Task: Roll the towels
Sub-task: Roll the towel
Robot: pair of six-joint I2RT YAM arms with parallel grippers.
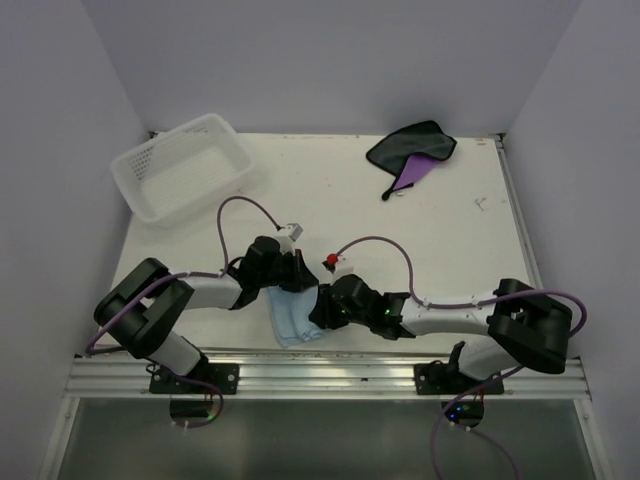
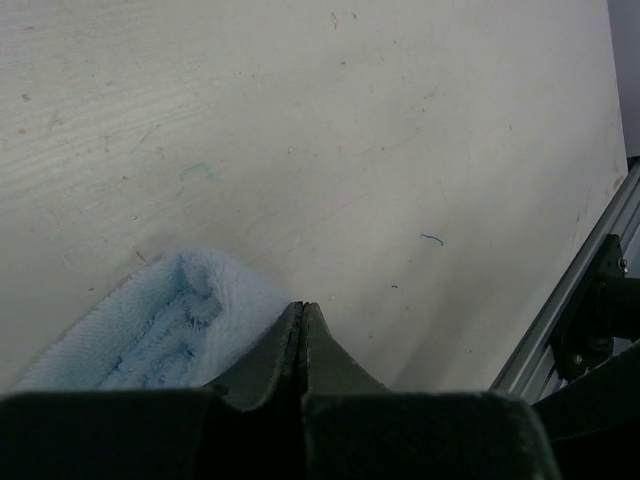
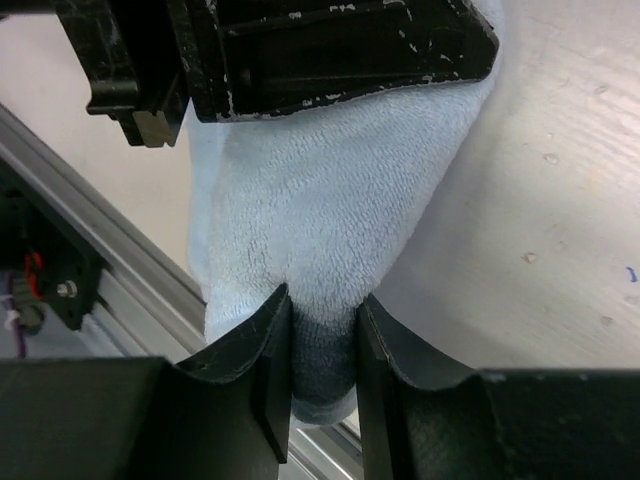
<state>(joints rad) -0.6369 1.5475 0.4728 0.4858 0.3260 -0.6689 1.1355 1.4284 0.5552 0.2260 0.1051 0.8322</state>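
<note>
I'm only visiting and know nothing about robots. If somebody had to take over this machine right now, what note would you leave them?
Left gripper: shut, tips beside the edge of the light blue towel; I cannot tell whether it pinches any cloth.
Right gripper: jaws closed on a bunched fold of the light blue towel, near the front edge of the table.
Purple towel: crumpled at the far right, apart from both arms.
Done: no finished roll visible.
Left: roll the blue towel, then the purple one.

White table (image 1: 400,220) between pale lavender walls (image 1: 330,60).
</note>
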